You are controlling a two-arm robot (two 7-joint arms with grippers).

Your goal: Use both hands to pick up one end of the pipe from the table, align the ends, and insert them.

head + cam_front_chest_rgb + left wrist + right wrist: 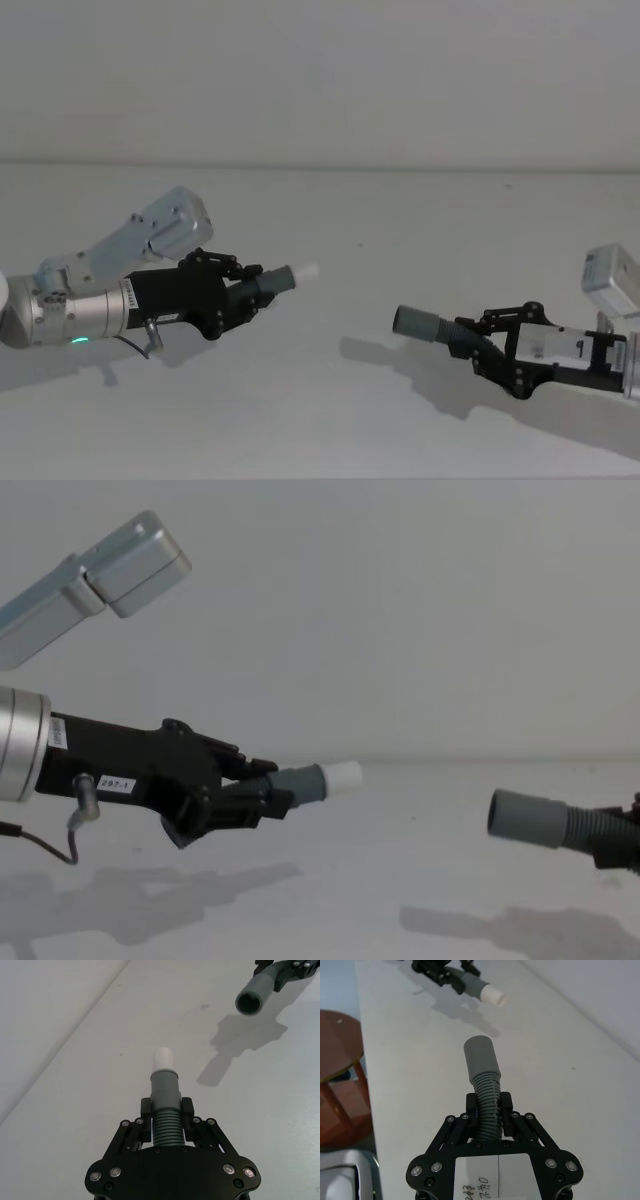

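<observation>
Both arms are up over the table (330,300), and each one has a piece of the pipe. On the left, the left gripper (243,292) pinches the ribbed part of its hose piece (272,280) between both fingers, with the smooth grey cuff and the narrower white tip (303,271) poking out past the fingertips. The left wrist view gives the clean look: ribbed section clamped between the two pads (145,1108), grey cuff (164,1089) beyond them, white tip (163,1058) at the far end.

Over on the right, the right gripper (478,343) clamps the second hose piece (452,334) the same way, by its ribs, and the plain grey cuff (418,323) sticks out toward the left arm. From the left wrist view that cuff's open mouth (248,1002) faces this way, a dark hollow ring.

Both pieces are off the table (you can see their shadows lying on the surface beneath them). The two ends point roughly at each other but sit well apart, with bare table between. In the chest view the white tip (343,776) looks a touch higher than the grey cuff (527,818), and the left piece tilts slightly upward.

The right wrist view lines it up nicely: grey cuff (481,1057) in the foreground, ribs curving down into the fingers (473,1106), and the white-tipped end (490,994) farther off in the other gripper (451,975). A brown round stool (337,1047) sits off the table's edge.
</observation>
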